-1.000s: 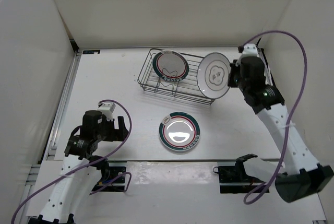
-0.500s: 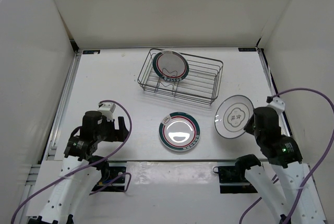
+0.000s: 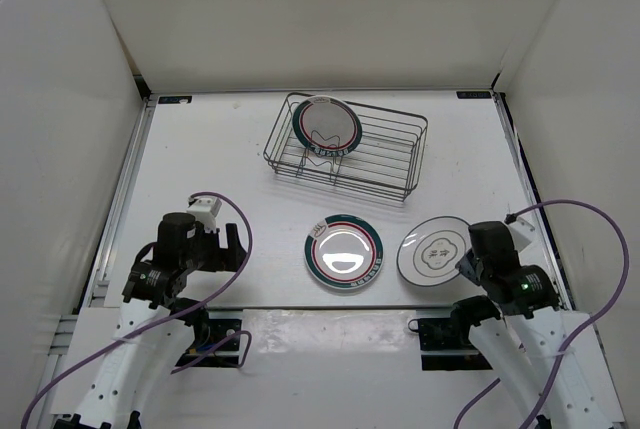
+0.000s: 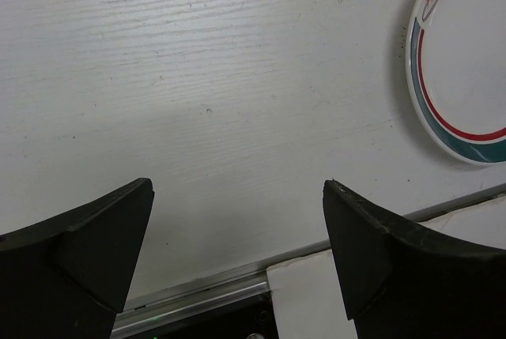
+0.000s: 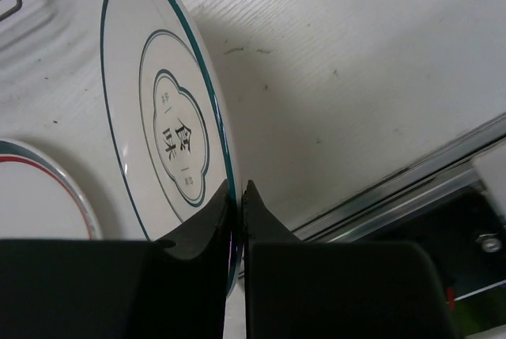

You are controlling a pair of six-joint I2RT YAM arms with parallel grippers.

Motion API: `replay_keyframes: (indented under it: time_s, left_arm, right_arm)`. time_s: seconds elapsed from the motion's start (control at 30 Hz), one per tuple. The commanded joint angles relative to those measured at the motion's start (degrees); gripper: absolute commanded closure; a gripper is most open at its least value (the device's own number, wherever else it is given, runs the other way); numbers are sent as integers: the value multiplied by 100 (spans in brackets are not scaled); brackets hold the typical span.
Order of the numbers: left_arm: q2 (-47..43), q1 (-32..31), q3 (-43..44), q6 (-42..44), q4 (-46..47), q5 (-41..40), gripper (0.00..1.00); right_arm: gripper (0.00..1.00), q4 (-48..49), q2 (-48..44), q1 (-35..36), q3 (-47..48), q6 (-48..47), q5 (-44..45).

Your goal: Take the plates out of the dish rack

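The wire dish rack (image 3: 400, 164) stands at the back of the table with one banded-rim plate (image 3: 326, 125) upright in its left half. A second banded plate (image 3: 343, 252) (image 4: 458, 62) lies flat at the table's front centre. My right gripper (image 3: 466, 262) (image 5: 239, 193) is shut on the rim of the plain plate with a flower outline (image 3: 434, 249) (image 5: 162, 129), held low over the table just right of the flat plate. My left gripper (image 4: 237, 197) hangs open over bare table at the front left, nothing between its fingers.
The table's metal front rail (image 4: 198, 291) runs below the left gripper. The rail (image 5: 411, 189) also shows beside the right gripper. White walls enclose the table on three sides.
My right arm carried the plain plate from beside the rack's right end back to the front right and lowered it toward the table. The left arm stayed still.
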Motion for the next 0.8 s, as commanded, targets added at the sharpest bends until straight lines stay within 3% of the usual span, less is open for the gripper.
replay_keyframes:
  time_s: [0.0, 0.13, 0.47, 0.77]
  left_arm:
    - [-21, -36, 4, -2, -34, -84, 0]
    - [22, -28, 4, -11, -25, -84, 0]
    - [66, -19, 4, -11, -25, -76, 0]
    - [67, -28, 13, -11, -25, -84, 0]
  right_arm:
    - [100, -98, 231, -20, -208, 935, -216]
    - [100, -476, 214, 6, -427, 1384, -111]
    - [94, -810, -1139, -3, -1078, 2193, 21]
    - [98, -898, -973, 6, -1096, 2326, 118]
